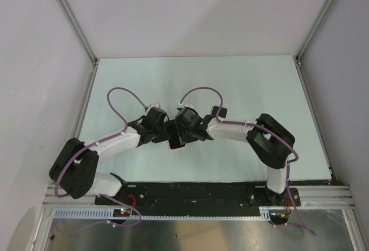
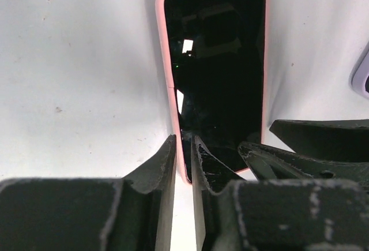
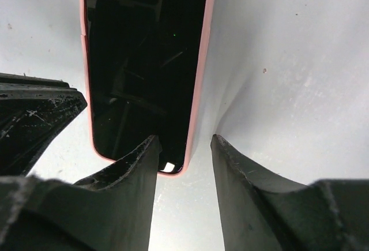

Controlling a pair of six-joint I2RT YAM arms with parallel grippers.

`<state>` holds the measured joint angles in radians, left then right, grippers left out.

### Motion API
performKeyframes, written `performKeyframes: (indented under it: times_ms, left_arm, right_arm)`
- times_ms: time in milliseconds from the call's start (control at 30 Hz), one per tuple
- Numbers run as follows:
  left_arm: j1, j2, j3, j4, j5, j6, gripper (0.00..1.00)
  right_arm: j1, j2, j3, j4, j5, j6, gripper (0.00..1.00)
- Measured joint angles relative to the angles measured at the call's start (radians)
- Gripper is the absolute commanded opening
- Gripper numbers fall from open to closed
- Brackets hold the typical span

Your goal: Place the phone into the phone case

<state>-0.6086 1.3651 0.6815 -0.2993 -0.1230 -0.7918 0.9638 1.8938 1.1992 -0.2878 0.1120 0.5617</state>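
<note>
The black phone (image 2: 222, 72) lies face up inside the salmon-pink phone case (image 2: 163, 43) on the table; only the case's rim shows around it. My left gripper (image 2: 183, 144) is nearly closed, its jaws slightly apart over the case's left rim near the near corner. My right gripper (image 3: 184, 141) is open and straddles the case's right rim (image 3: 202, 78): one finger is over the phone's face (image 3: 144, 60), the other over bare table. In the top view both grippers (image 1: 163, 128) (image 1: 180, 130) meet over the case (image 1: 176, 146), hiding most of it.
The pale table (image 1: 242, 89) is enclosed by white walls with metal frame posts (image 1: 72, 17). Purple cables (image 1: 118, 98) loop over both arms. The right arm's fingers (image 2: 300, 153) crowd the left wrist view, and a left finger (image 3: 34, 118) shows in the right wrist view.
</note>
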Motion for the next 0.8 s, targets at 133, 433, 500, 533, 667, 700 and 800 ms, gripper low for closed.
performKeyframes:
  times_ms: [133, 433, 500, 533, 667, 700, 800]
  left_arm:
    - [0.01, 0.0, 0.0, -0.003, 0.0, 0.011, 0.22]
    - [0.014, 0.039, 0.002, -0.003, 0.018, 0.026, 0.24]
    - [0.014, 0.053, 0.002, -0.003, 0.022, 0.026, 0.24]
    - [0.015, 0.056, 0.004, -0.002, 0.023, 0.026, 0.24]
    - [0.015, 0.077, 0.023, 0.0, 0.022, 0.031, 0.23]
    - [0.015, 0.083, 0.027, 0.002, 0.022, 0.03, 0.23]
    - [0.015, 0.105, 0.042, 0.005, 0.018, 0.027, 0.23]
  right_arm:
    - [-0.019, -0.005, -0.01, 0.009, -0.035, -0.014, 0.5]
    - [-0.062, -0.006, -0.018, 0.019, -0.103, -0.018, 0.41]
    - [-0.063, -0.005, -0.018, 0.024, -0.111, -0.016, 0.37]
    - [-0.063, -0.005, -0.019, 0.028, -0.114, -0.016, 0.35]
    - [-0.058, -0.003, -0.019, 0.035, -0.117, -0.015, 0.31]
    - [-0.055, -0.003, -0.019, 0.036, -0.115, -0.015, 0.3]
    - [-0.042, -0.002, -0.019, 0.039, -0.101, -0.013, 0.3]
